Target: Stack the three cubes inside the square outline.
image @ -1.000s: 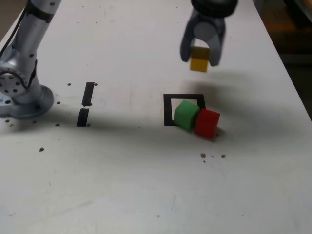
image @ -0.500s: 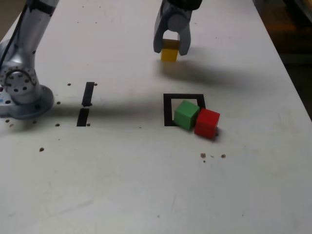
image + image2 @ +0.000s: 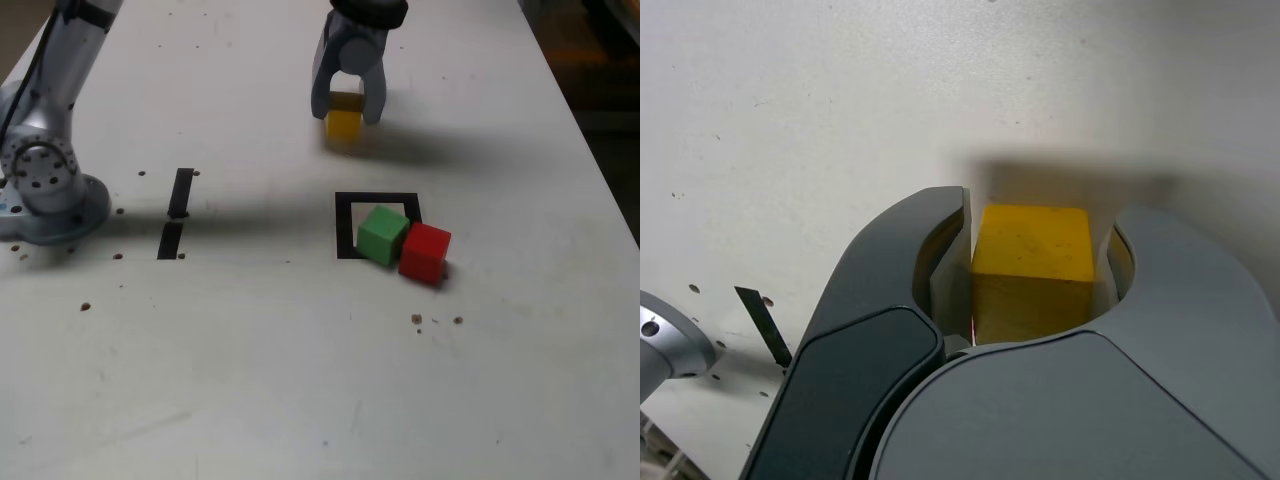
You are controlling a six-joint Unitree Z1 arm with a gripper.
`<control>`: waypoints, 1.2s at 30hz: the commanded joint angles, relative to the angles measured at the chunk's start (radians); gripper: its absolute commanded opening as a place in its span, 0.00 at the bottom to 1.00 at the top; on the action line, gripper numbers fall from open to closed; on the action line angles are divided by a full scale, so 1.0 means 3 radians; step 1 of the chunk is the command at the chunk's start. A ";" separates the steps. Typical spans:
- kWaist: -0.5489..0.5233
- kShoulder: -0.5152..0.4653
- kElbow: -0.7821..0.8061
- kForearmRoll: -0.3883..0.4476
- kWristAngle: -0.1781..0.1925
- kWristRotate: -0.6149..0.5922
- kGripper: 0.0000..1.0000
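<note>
— Since half a second back, what's changed on your screen?

— Lower now: the hand (image 3: 348, 108) has dropped a little with the yellow cube (image 3: 342, 123), which sits closer to the white counter (image 3: 300, 380) than before. A second ago it hung farther toward the exterior view's right, above the far side of the square outline (image 3: 347, 226); now it is off behind the outline, toward that view's left.

— And the grip itself?

— From my wrist view the hand (image 3: 1038, 262) has its jaws closed in on the yellow cube (image 3: 1032, 270), one at each side face. One side looks to be touching; on the other I see a thin sliver of gap, so I can't tell whether it is clamped tight. I also can't tell whether the cube's base rests on the counter or hangs just above it.

— Where are the other two?

— I see no change in them. The green cube (image 3: 382, 234) lies turned at an angle over the outline's near corner on the exterior view's right, partly inside the tape. The red cube (image 3: 425, 252) is just beside it, touching it, outside the outline toward the right. Both are well apart from the yellow one.

— Anything else in shot?

— Two short black strips (image 3: 176, 213) over on the exterior view's left, near the arm's base (image 3: 45, 195).
</note>
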 commanded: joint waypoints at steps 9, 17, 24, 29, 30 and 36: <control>0.0060 -0.0002 0.0125 -0.0083 -0.0020 0.0042 0.76; -0.0037 -0.0277 0.0153 -0.0090 0.0108 0.0003 0.85; -0.0164 -0.0589 0.0209 -0.0011 0.0133 -0.0136 0.87; -0.0307 -0.0771 0.0323 0.0025 0.0079 -0.0293 0.87; -0.0343 -0.0813 0.0360 0.0023 0.0065 -0.0337 0.87; -0.0639 -0.1114 0.0608 0.0011 -0.0034 -0.0748 0.87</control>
